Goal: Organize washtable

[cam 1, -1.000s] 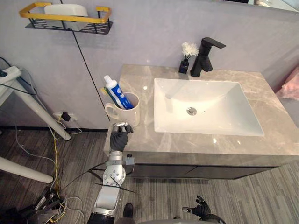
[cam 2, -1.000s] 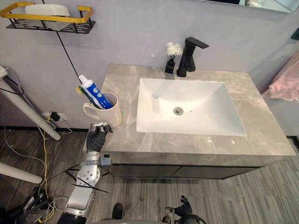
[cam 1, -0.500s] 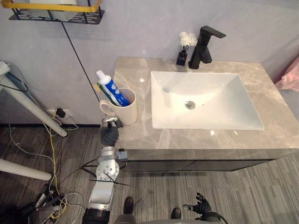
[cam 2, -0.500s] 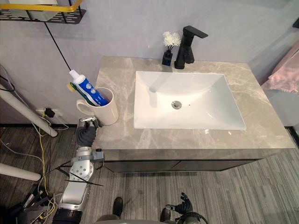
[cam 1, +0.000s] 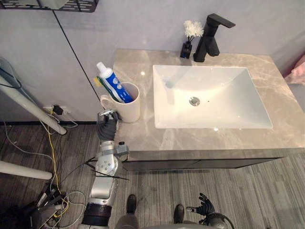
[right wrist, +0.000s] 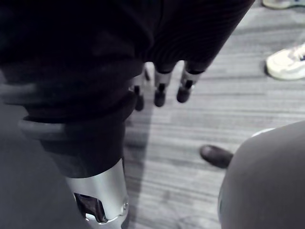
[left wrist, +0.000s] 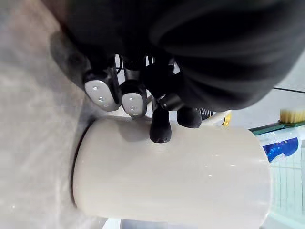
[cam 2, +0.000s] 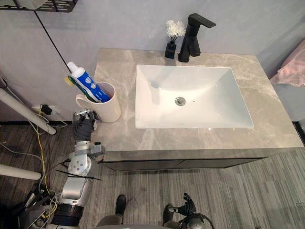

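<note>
A cream mug (cam 1: 128, 104) stands upright near the left edge of the grey marble washtable (cam 1: 143, 138). It holds a blue and white toothpaste tube (cam 1: 112, 85) and a toothbrush (cam 1: 98, 82). My left hand (cam 1: 108, 128) sits at the table's left front corner, just below the mug's handle. In the left wrist view its relaxed fingers (left wrist: 133, 100) rest their dark tips against the mug's wall (left wrist: 171, 176) without wrapping it. My right hand (cam 1: 205, 209) hangs low over the floor, its fingers (right wrist: 162, 93) loose and holding nothing.
A white sink (cam 1: 159, 121) fills the table's middle, with a black faucet (cam 1: 209, 31) and a small black vase of white flowers (cam 1: 190, 36) behind it. A black wire shelf (cam 1: 71, 5) hangs at the upper left. A white tube frame (cam 1: 28, 107) and cables lie left. A person's shoe (right wrist: 286, 62) is on the floor.
The camera has tipped down, so the whole picture has shifted. My left hand has slid a little leftward off the mug's base towards its handle side. The mug stays put.
</note>
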Robot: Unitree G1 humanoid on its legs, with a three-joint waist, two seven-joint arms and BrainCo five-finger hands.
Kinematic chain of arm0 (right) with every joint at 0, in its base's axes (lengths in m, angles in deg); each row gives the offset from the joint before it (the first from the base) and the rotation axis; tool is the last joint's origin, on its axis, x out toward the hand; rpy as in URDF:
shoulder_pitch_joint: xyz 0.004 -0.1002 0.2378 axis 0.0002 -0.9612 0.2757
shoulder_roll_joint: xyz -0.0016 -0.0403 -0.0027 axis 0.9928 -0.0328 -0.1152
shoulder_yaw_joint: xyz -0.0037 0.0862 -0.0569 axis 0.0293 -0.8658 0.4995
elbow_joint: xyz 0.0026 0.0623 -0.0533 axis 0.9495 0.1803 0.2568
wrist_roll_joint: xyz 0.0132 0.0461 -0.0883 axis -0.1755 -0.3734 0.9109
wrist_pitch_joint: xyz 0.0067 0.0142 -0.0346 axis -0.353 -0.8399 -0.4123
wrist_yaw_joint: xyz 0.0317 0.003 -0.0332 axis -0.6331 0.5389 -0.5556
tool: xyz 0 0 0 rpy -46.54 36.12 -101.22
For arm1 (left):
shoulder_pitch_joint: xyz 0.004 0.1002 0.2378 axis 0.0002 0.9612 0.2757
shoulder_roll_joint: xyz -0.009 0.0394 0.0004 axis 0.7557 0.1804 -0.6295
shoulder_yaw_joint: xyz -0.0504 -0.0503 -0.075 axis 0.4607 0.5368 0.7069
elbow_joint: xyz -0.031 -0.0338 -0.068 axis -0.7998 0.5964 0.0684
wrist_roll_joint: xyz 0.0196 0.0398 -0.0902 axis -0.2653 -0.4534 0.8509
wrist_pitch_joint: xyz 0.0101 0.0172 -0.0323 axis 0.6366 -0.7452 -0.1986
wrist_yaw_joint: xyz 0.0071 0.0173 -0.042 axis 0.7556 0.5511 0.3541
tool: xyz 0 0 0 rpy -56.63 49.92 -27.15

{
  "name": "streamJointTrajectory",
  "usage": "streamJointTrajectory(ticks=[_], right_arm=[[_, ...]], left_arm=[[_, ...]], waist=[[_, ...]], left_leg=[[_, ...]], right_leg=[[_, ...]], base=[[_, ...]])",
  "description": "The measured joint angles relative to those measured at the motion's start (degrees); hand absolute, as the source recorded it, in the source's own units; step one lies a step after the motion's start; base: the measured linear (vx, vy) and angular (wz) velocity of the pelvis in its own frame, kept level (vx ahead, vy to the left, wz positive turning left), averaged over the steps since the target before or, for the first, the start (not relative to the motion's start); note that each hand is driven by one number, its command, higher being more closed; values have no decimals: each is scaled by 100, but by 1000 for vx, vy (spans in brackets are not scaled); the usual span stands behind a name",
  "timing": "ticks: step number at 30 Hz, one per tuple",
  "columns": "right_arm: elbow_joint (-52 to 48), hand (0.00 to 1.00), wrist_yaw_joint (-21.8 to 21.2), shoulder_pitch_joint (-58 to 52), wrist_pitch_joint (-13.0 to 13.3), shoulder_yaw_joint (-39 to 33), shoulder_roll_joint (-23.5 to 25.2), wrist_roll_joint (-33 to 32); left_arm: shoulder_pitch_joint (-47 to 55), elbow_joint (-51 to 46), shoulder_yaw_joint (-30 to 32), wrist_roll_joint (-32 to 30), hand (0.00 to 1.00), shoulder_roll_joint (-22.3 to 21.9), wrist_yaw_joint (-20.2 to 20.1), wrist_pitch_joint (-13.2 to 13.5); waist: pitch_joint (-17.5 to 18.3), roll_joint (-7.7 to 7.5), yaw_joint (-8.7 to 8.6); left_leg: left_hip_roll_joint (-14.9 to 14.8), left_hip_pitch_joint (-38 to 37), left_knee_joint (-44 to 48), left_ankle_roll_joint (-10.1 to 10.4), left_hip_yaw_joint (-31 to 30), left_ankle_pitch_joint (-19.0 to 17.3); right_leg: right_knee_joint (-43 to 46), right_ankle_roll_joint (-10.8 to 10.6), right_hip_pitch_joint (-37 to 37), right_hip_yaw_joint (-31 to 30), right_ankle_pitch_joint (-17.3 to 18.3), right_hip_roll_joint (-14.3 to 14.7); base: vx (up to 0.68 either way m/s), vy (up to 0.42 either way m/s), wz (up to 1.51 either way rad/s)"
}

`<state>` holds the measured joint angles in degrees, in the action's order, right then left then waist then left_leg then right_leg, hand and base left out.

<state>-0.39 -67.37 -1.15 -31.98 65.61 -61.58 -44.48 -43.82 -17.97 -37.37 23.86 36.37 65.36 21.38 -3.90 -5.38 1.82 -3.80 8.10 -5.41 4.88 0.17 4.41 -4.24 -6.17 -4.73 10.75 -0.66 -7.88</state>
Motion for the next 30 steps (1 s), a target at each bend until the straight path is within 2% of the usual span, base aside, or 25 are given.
streamJointTrajectory(ticks=[5,11,18,25,27,30], right_arm=[[0,0,-5,0,0,6,-1,4],[-3,0,-4,2,0,5,-21,44],[-18,0,-6,11,-1,56,-110,45],[-20,0,-119,34,-2,142,-121,55],[-21,0,-139,40,-2,175,-132,56],[-24,0,-212,46,-2,209,-169,55]], left_arm=[[-54,-66,-143,172,100,1,-74,9],[-90,-66,-326,184,100,-2,-179,1],[14,-223,-390,1056,100,1,-561,4],[277,-477,-591,1410,100,18,-925,-49],[354,-561,-645,1790,100,66,-1080,-117],[458,-662,-704,1959,100,152,-1248,-179]], waist=[[-19,28,-91],[-57,86,-104],[-84,128,-98],[-88,146,-98],[-85,160,-100],[-83,194,-103]], left_leg=[[1,45,1,0,14,0],[1,45,1,0,27,-1],[1,45,1,-1,23,-2],[1,46,1,-3,15,-3],[2,46,1,-3,13,-3],[2,50,1,-3,12,-3]], right_leg=[[0,0,-55,-18,-5,0],[0,5,-63,-33,-8,1],[0,5,-61,-30,-10,0],[-8,5,-54,-22,-10,1],[-7,5,-55,-21,-10,0],[-7,5,-59,-20,-10,0]], base=[[0,0,0],[0,0,0],[0,0,0],[0,0,0],[0,0,0],[0,0,0]])
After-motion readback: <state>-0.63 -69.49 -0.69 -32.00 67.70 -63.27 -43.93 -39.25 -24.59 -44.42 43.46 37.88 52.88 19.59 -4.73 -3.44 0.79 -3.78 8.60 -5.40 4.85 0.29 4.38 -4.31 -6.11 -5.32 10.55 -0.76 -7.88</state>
